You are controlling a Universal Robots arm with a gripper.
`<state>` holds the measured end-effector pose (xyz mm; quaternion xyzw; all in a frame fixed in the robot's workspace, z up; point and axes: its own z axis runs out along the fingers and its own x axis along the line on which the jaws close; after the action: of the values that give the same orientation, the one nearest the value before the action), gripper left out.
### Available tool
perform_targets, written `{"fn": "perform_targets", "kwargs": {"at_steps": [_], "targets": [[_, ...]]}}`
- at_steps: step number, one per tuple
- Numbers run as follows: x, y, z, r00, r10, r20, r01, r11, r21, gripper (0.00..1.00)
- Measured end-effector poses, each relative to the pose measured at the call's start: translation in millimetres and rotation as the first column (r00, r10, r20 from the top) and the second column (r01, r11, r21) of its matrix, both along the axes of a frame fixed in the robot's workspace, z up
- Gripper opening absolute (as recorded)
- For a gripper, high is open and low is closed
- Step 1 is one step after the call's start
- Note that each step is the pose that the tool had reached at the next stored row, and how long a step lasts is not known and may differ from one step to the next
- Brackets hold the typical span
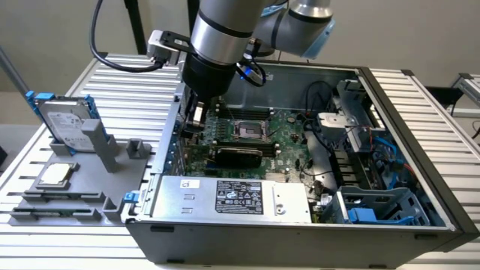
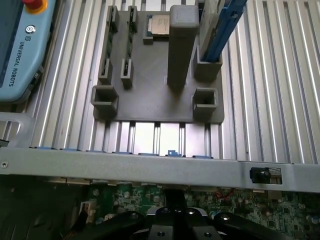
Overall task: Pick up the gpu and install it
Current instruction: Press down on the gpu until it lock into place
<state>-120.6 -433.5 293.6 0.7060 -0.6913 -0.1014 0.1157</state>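
The gpu [image 1: 240,153], a dark card with its black cooler facing the camera, stands on edge on the green motherboard [image 1: 289,126] inside the open computer case [image 1: 300,233]. My gripper [image 1: 197,119] hangs inside the case near its rear wall, toward the exterior view's left of the gpu and a little apart from it. I see nothing held between its fingers. In the wrist view the gripper's black body [image 2: 175,222] sits over the motherboard [image 2: 280,210], just inside the case's grey rim [image 2: 150,167].
A grey fixture [image 1: 90,169] beside the case carries a silver hard drive with blue rails [image 1: 66,126] and a small cpu chip [image 1: 56,175]. A power supply [image 1: 232,198], cables [image 1: 322,95] and a blue drive cage [image 1: 375,211] crowd the case. A teach pendant [image 2: 20,45] lies on the slatted table.
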Motion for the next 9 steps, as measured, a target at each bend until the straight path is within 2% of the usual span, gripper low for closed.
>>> {"fn": "perform_targets", "kwargs": {"at_steps": [5, 9], "targets": [[-0.5, 0.0, 0.2, 1.0, -0.002, -0.0055, 0.002, 1.0, -0.0009, 0.11], [-0.4, 0.0, -0.1, 1.0, -0.002, -0.0055, 0.002, 1.0, -0.0016, 0.11]]}}
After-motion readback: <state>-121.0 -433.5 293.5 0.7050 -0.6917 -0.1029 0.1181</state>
